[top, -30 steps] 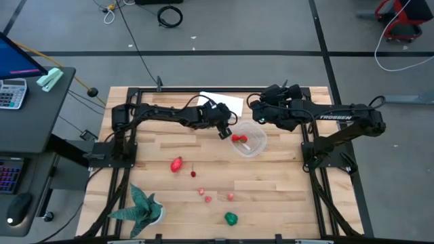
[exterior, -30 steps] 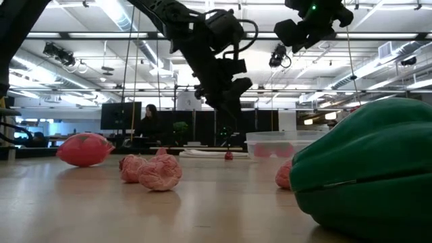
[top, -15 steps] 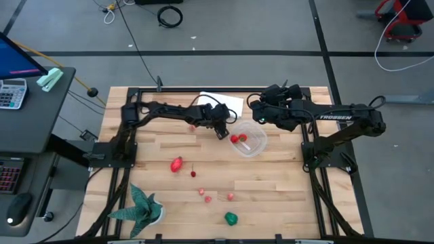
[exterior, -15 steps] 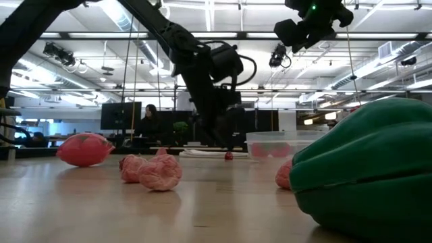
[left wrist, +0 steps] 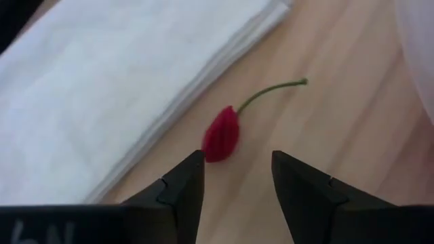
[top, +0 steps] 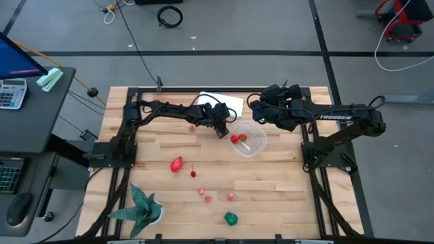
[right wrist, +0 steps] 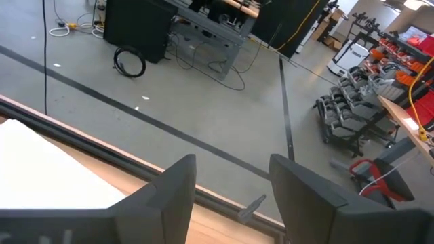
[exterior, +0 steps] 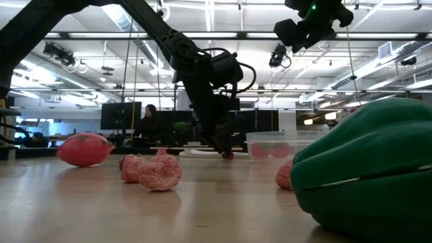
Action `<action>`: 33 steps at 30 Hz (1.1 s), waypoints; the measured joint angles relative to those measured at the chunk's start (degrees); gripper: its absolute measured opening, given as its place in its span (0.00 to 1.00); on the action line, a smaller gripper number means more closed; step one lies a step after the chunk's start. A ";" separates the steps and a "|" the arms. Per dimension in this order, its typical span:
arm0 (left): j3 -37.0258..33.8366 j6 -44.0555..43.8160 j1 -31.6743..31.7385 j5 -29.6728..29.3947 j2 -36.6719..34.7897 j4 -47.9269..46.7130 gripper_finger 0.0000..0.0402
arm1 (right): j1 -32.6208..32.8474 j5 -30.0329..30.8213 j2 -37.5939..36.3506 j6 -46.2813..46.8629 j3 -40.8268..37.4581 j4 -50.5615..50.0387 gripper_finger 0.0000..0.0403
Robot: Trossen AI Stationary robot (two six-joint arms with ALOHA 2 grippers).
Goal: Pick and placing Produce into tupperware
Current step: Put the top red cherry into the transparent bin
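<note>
A folded white cloth (top: 226, 102) is lying flat at the far edge of the wooden worktop (top: 271, 196), and a spiky green potted plant (top: 141, 205) is standing at its near left corner. A dark side desk (top: 34, 115) beside the worktop is carrying a calculator (top: 13, 93) and a pale green item (top: 51, 79). A coiled black cable (top: 169, 15) is lying on the grey floor beyond. In the low view, a seated person (exterior: 148, 123) is showing in the room behind.

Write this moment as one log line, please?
left gripper: open, low over cherry beside white cloth | right gripper: open, waiting | tub: holds red produce
</note>
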 joint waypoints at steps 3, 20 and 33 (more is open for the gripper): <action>0.00 0.04 0.13 -0.12 0.00 0.14 0.41 | -0.02 -0.01 0.00 0.00 0.00 0.00 0.49; 0.17 7.52 1.39 0.70 2.66 4.00 0.50 | -0.02 -0.02 -0.02 0.00 0.00 0.04 0.49; 0.07 6.27 1.26 1.46 3.02 6.27 0.21 | -0.02 -0.01 -0.02 0.00 0.00 0.04 0.49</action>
